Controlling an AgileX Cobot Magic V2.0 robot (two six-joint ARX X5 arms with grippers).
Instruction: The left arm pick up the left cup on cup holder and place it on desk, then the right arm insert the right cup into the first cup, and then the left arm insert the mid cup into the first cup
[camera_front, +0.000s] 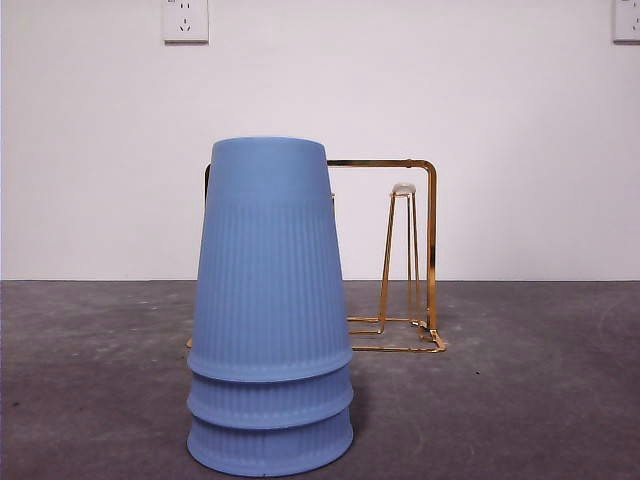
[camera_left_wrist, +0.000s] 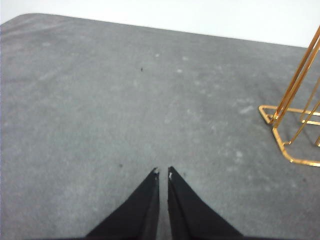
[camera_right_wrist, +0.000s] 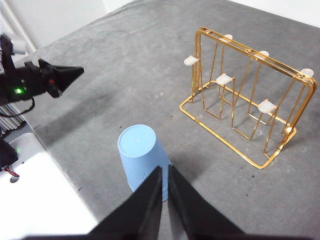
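Three ribbed light-blue plastic cups (camera_front: 270, 310) stand nested as one upside-down stack on the matt dark grey desk (camera_front: 520, 390), rims down and closed base up, so the stack's long axis is upright. The shiny gold wire cup holder (camera_front: 410, 260) stands behind it and to one side, apart from it, and its white-tipped pegs carry no cup in any view, so I judge all three steps of the task done. The right gripper (camera_right_wrist: 164, 169) hangs above the desk with its two black fingers pressed together and holding nothing; the stack (camera_right_wrist: 142, 157) lies just ahead of and below the tips, which makes this the nearer arm. The left gripper (camera_left_wrist: 163, 172) also has its fingers together and empty, pointing over bare desk with only a corner of the holder (camera_left_wrist: 295, 115) at the edge of its view; the right wrist view shows it (camera_right_wrist: 60, 77) well apart from the cups. Any coming move is probably just a withdrawal, clear of the tall stack.
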